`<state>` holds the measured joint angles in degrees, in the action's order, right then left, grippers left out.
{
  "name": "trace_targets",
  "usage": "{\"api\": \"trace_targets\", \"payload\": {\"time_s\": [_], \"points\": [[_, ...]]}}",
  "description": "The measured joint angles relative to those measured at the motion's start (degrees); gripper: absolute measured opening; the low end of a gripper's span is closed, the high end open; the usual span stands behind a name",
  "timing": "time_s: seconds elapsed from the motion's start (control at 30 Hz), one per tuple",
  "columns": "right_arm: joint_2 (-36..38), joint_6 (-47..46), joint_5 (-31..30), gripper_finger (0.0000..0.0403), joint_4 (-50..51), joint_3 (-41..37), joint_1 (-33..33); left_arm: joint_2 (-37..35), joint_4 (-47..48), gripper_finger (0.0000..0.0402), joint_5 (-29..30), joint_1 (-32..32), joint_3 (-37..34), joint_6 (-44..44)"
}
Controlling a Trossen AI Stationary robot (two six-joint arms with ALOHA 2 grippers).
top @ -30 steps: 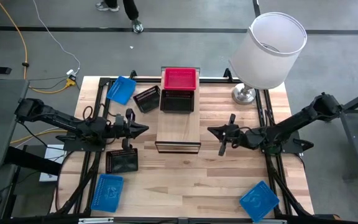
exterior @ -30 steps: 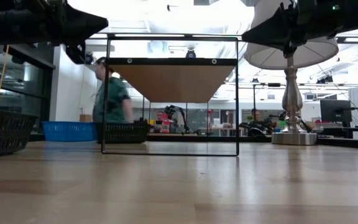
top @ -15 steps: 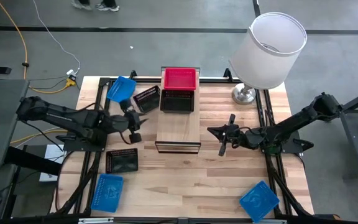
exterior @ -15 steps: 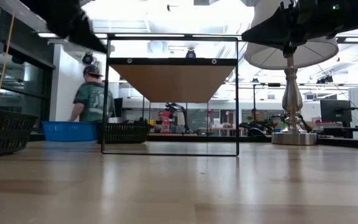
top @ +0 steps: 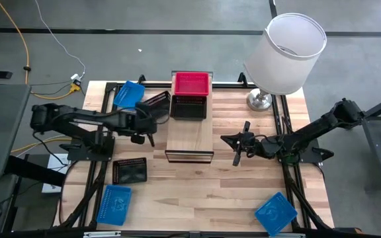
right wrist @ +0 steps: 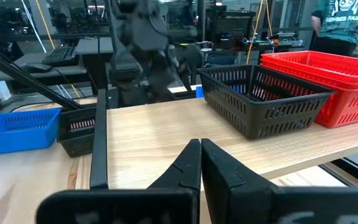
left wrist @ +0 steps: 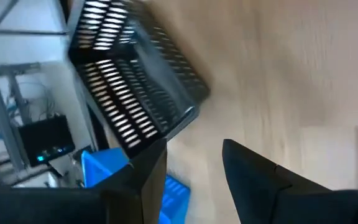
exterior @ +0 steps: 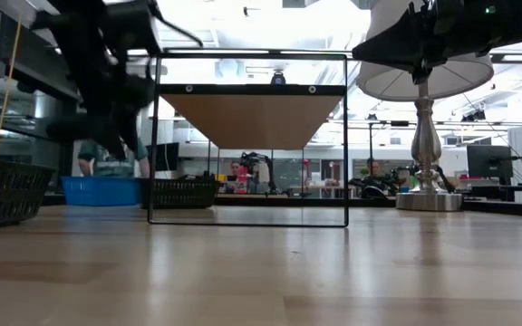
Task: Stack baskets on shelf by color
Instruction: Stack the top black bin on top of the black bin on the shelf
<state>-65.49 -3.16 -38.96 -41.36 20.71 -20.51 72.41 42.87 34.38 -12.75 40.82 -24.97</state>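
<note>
A wooden surface (top: pixel 197 198) seen from above carries, at its 12 o'clock edge, a light-wood shelf (top: pixel 190 135) running toward the centre. On the shelf's far end sit a red basket (top: pixel 191 84) and, just nearer the centre, a black basket (top: pixel 188 107). A white lamp (top: pixel 286 53) stands at about 1 o'clock. The left arm reaches in from 9 o'clock, its left gripper (top: pixel 145 125) over the surface just beside a tilted black basket (top: pixel 156 104) that lies at about 11 o'clock, next to the shelf's left side. In the wrist view its fingers (left wrist: pixel 253 180) are spread apart and hold nothing, with that tilted black basket (left wrist: pixel 135 87) just ahead of them. A blue basket (top: pixel 129 95) lies close behind it at 11 o'clock; another black basket (top: pixel 129 171) and two more blue ones (top: pixel 116 204) (top: pixel 274 213) sit toward 7 and 5 o'clock. The right gripper (top: pixel 238 147) waits at 3 o'clock, fingers pressed together. The risk, as I judge it: the tilted basket may skid or tip against the shelf frame if the fingers close on its slanted mesh wall off-centre, or the arm may nudge the blue basket nearby.
</note>
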Motion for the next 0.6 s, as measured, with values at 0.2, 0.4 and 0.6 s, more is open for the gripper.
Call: {"api": "trace_targets", "payload": {"time_s": [0.2, 0.4, 0.6], "points": [[-0.1, -1.1, 0.0, 0.0, 0.9, 0.0, 0.0, 8.2, -2.6, 0.0148, 1.9, -4.6, 0.0, -7.9], [-0.1, -2.4, 0.0, 0.0, 2.4, 0.0, 0.0, 12.2, -5.6, 0.0147, 4.8, -7.5, 0.0, -11.8], [-0.1, -2.5, 0.0, 0.0, 2.5, 0.0, 0.0, 13.0, -10.0, 0.0147, 4.5, -10.0, 0.0, -16.4]]}}
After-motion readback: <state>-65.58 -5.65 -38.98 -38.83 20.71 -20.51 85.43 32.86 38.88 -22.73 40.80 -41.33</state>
